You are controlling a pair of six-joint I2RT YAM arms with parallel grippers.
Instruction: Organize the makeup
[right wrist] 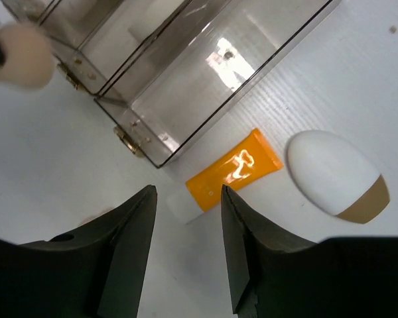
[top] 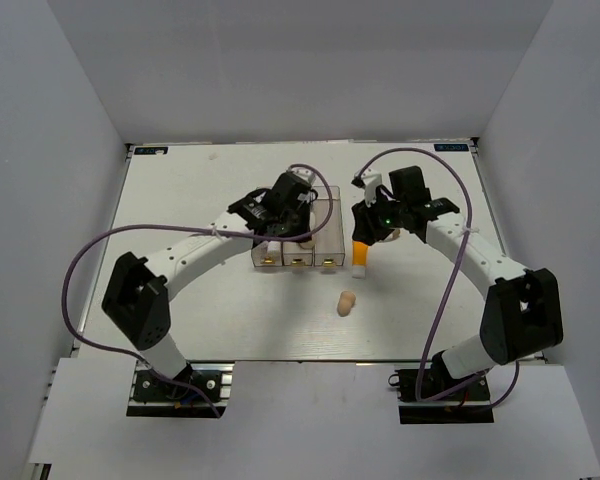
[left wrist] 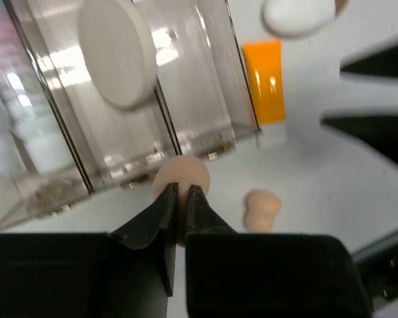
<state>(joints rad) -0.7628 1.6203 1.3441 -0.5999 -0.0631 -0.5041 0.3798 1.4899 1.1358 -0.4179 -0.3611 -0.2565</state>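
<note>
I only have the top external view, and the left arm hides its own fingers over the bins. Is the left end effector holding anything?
Observer: Yes, the left end effector is shut on a beige sponge.
Operator: And the right one?
Observer: The right end effector is open and empty, hovering over the orange tube.
Operator: Anything beside that tube?
Observer: A white-tan oval lies right beside it.

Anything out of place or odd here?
Nothing spilled or damaged. An orange tube and a white-tan oval lie outside the bins, beside the rightmost one; one beige sponge sits loose in front. The left tool pinches a second sponge.
</note>
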